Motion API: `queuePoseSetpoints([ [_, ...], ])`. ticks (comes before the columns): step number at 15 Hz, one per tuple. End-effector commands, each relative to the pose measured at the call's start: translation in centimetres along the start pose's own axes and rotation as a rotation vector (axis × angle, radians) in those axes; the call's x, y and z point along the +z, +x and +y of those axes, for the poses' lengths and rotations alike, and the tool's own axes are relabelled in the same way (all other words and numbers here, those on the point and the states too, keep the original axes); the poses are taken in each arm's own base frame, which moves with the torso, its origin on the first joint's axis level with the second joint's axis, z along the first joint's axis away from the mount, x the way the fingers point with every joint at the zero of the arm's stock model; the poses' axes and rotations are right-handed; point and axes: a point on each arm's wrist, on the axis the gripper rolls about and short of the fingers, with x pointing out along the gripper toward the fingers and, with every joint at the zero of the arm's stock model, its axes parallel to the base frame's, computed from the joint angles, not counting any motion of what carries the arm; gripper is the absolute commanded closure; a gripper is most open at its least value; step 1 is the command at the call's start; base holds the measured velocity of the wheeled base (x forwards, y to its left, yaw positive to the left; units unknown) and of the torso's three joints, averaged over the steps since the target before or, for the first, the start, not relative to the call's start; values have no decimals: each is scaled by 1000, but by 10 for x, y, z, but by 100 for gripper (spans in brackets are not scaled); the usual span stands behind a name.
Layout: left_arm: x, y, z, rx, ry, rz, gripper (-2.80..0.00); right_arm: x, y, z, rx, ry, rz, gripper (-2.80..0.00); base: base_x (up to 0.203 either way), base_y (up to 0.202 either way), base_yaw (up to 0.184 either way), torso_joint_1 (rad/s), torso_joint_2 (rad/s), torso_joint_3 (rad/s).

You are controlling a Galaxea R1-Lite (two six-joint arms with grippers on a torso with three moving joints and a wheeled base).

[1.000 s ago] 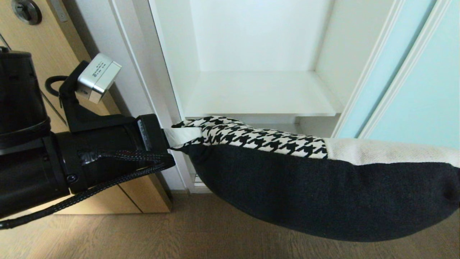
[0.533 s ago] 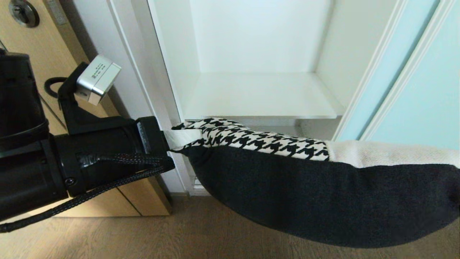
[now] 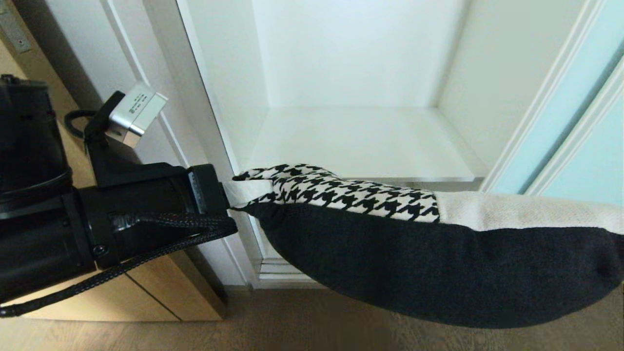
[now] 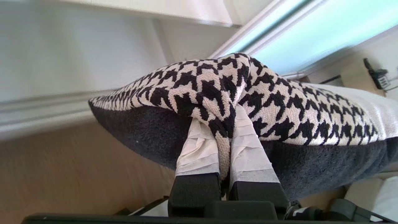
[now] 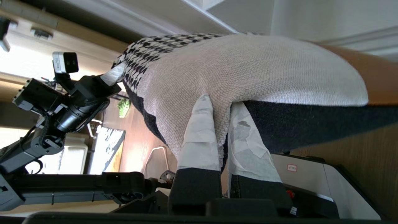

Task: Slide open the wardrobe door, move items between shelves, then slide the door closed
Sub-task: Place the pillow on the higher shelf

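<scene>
A square cushion point(image 3: 429, 253) hangs level in the air in front of the open wardrobe, dark side down, with houndstooth and cream patches on top. At its left corner my left gripper point(image 3: 253, 189) is shut on a fold of the houndstooth fabric point(image 4: 219, 116). My right gripper point(image 5: 220, 101) is shut on the cream corner at the other end, past the right edge of the head view. Behind the cushion and a little higher, a bare white shelf point(image 3: 360, 141) fills the wardrobe opening. The sliding wardrobe door point(image 3: 585, 146), pale aqua glass, stands slid away to the right.
The wardrobe's white left post point(image 3: 195, 122) stands close to my left wrist, with a light wood cabinet point(image 3: 146, 292) beside it. Grey-brown wood-grain floor point(image 3: 243, 326) lies below the cushion. White side walls point(image 3: 487, 73) bound the shelf.
The whole head picture has shifted: the wardrobe looks closer and the shelf sits lower in view, so the camera moved. Both grippers keep their grip on the cushion.
</scene>
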Motion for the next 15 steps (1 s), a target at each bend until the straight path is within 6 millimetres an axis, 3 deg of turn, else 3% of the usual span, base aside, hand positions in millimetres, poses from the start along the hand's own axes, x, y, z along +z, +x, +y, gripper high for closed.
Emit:
queuePoseSetpoints([
  [1,0,0,0,-1,-2,2,0,1,1,0,6,5,8,0,197,0,1,4,5,4],
  [3,1,-1,-1,-5,1,-7,0,2,1,1,11,3,5,0,165,0,3,4,4,-1],
  [10,26,-2,-13,7,76,-74,0,17,-6,20,55,-46,-52,0,0,0,0,0,0,0],
  [15,47,14,-22,9,80,-99,0,64,18,37,68,-74,-80,0,0,0,0,0,0,0],
])
